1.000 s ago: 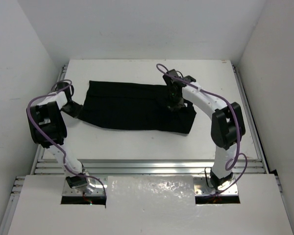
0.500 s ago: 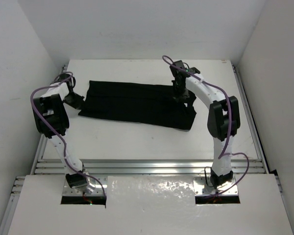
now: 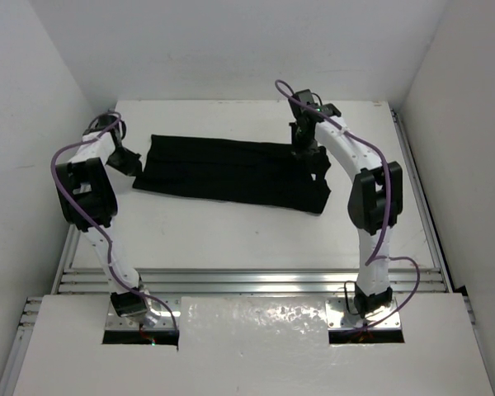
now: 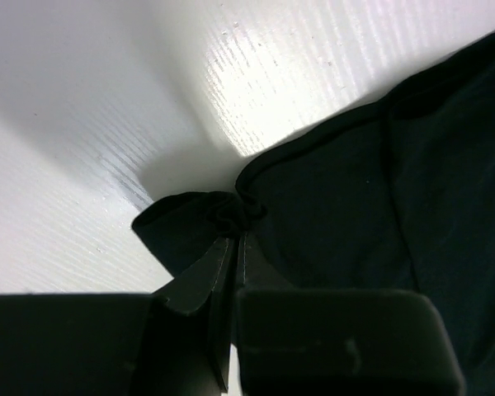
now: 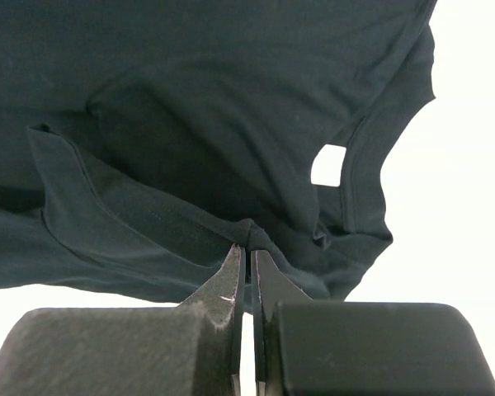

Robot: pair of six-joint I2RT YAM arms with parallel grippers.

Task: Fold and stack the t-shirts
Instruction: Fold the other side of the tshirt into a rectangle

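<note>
Shows one black t-shirt point(image 3: 231, 173) laid as a long band across the far half of the white table point(image 3: 231, 239), running approx. 9 to 3 o'clock. Shows left hand point(image 3: 130, 162) at the band's 9 o'clock end, clamped tight on a bunched bit of cloth edge, and right hand point(image 3: 307, 153) near the 2 o'clock corner, likewise pinching a thin ridge of fabric. Looks soft, light and limp; prob. sags and creases wherever unsupported, w/ little slip risk under so firm a pinch. Suggests gripping hems or seams at corners, both ends at once, keeping cloth taut so folds land flat.
</note>
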